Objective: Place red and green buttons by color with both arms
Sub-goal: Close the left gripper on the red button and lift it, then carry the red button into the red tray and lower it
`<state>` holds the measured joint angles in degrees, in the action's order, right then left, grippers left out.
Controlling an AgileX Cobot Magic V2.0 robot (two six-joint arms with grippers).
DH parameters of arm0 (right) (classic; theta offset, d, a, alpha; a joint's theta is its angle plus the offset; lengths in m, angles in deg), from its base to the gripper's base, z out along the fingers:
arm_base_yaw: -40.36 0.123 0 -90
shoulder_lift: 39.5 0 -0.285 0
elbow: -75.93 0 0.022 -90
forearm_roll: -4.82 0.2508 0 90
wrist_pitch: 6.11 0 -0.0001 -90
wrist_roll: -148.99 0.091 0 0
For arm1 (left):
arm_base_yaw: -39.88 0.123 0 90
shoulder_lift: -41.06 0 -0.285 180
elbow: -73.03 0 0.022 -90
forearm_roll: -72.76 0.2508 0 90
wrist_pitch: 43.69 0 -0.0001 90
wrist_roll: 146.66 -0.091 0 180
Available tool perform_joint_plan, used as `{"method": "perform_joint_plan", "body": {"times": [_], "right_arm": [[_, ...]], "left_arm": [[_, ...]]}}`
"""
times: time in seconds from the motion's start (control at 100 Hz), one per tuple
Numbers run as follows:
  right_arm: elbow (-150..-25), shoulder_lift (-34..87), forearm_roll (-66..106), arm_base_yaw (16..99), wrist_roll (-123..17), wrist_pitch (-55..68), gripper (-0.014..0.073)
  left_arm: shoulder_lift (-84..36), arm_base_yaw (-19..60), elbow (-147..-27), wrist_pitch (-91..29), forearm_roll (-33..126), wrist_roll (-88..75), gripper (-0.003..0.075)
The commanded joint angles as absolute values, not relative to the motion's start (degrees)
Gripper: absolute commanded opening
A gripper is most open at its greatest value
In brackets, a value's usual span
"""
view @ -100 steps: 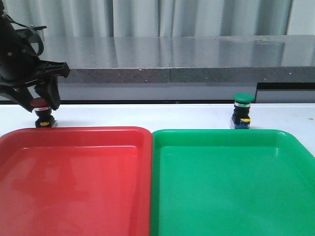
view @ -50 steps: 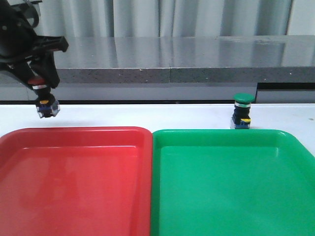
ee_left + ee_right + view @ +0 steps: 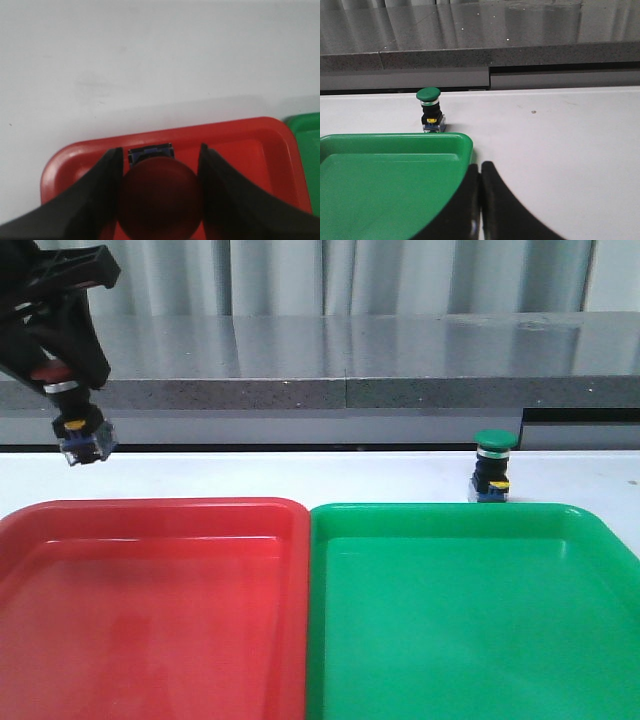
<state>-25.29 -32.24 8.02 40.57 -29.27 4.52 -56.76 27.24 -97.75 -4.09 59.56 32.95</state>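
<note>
My left gripper (image 3: 62, 375) hangs at the far left, above the table, shut on the red button (image 3: 72, 410); its clear base and yellow tab dangle below the fingers. In the left wrist view the red button's cap (image 3: 161, 197) fills the gap between my left gripper (image 3: 161, 155) fingers, over the red tray (image 3: 240, 145). The green button (image 3: 492, 466) stands upright on the white table behind the green tray (image 3: 470, 620). It also shows in the right wrist view as the green button (image 3: 430, 109), far from my right gripper (image 3: 480, 167), which is shut and empty by the green tray's corner (image 3: 395, 175).
The red tray (image 3: 150, 610) and the green tray lie side by side at the front, both bare inside. A grey counter ledge (image 3: 350, 390) runs along the back of the white table (image 3: 300, 475).
My left gripper has lifted the red button off the table, rising steadily. The green button and the right arm have not moved.
</note>
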Motion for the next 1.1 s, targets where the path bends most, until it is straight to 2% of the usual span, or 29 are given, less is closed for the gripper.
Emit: {"method": "perform_joint_plan", "body": {"times": [0.0, 0.28, 1.09], "right_arm": [[-26.1, -33.48, 7.57, 40.14, -29.27, 0.34, -0.0067], [-26.1, -33.48, 7.57, 40.14, -29.27, 0.34, -0.0067], [-26.1, -33.48, 7.57, 40.14, -29.27, 0.34, -0.0067]], "left_arm": [[-52.51, 25.26, -96.02, -8.66, 58.34, 35.12, 0.0155], [-52.02, 19.23, -88.97, -14.64, 58.34, 38.65, 0.0155], [-60.69, 19.24, -88.2, -16.03, 58.8, 38.97, 0.0162]]}}
